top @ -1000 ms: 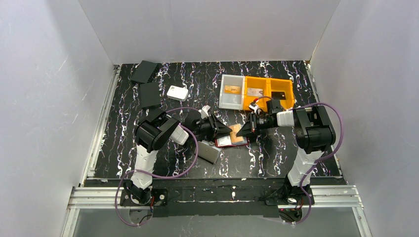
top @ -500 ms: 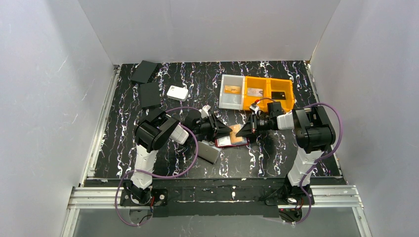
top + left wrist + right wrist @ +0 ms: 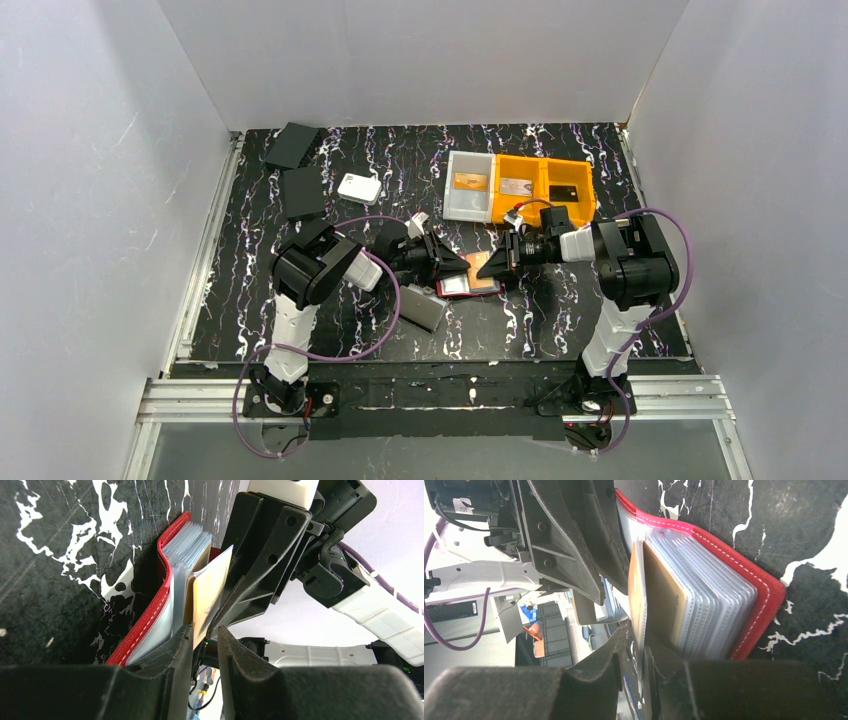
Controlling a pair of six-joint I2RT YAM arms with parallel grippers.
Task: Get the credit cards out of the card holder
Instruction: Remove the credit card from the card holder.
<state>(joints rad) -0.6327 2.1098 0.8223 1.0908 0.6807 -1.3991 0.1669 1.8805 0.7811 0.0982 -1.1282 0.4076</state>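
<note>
Narrow right jaws, seemingly around orange card (image 3: 636,595)

Card holder (image 3: 462,287) lies mid-table, between left gripper (image 3: 463,268) and right gripper (image 3: 482,270). One card (image 3: 636,595) stands up among its sleeves. Flat case (image 3: 424,308) sits just front-left of the holder. Bins (image 3: 541,185) are behind it to the right, with loose cards (image 3: 467,181) inside. Box (image 3: 358,187) is behind-left, two cases (image 3: 302,192) further left of it.
</note>
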